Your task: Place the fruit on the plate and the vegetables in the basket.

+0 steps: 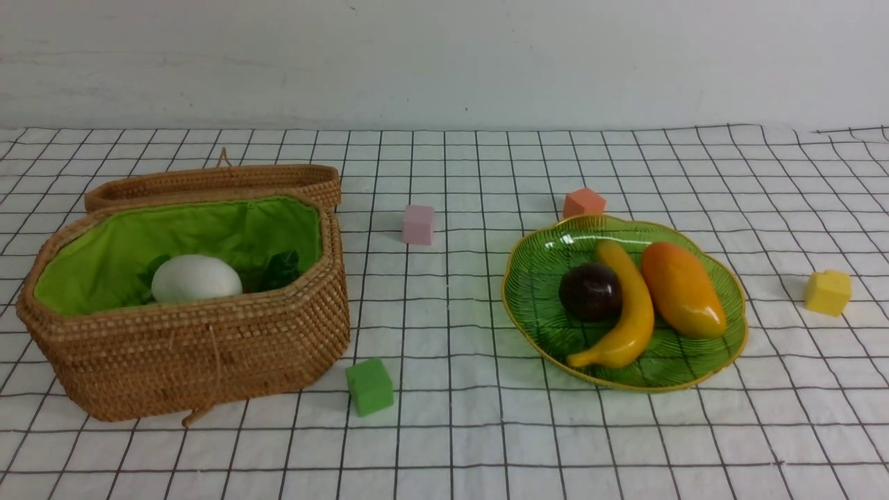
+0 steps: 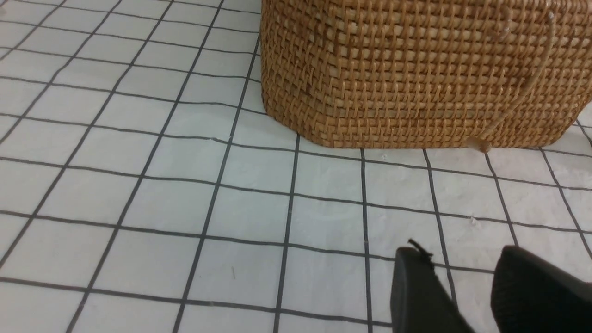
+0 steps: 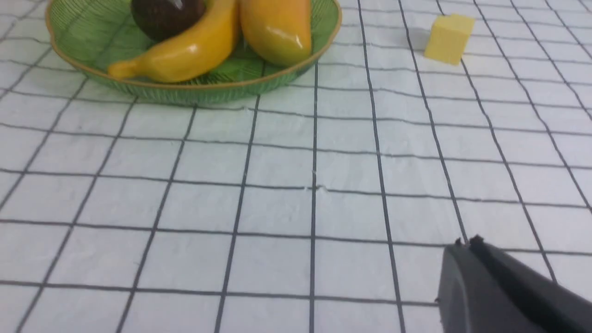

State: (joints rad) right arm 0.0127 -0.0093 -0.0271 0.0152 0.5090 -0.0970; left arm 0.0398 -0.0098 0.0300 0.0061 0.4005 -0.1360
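The plum [image 1: 590, 292], banana [image 1: 623, 312] and mango [image 1: 682, 289] are lying together on the plate [image 1: 722, 326]. A white egg-shaped object [image 1: 196, 278] is showing inside the open basket [image 1: 201, 354]. The left gripper [image 2: 462, 282] is hovering near the basket with parted, empty jaws. The right gripper [image 3: 468, 241] is sitting closed and empty, short of the plate.

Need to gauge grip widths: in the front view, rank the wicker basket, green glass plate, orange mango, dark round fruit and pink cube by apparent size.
1. Woven brown wicker basket
2. Translucent green glass plate
3. Orange oval mango
4. Dark purple-brown round fruit
5. Small pink cube, though it sits farther back, which shrinks it somewhat.
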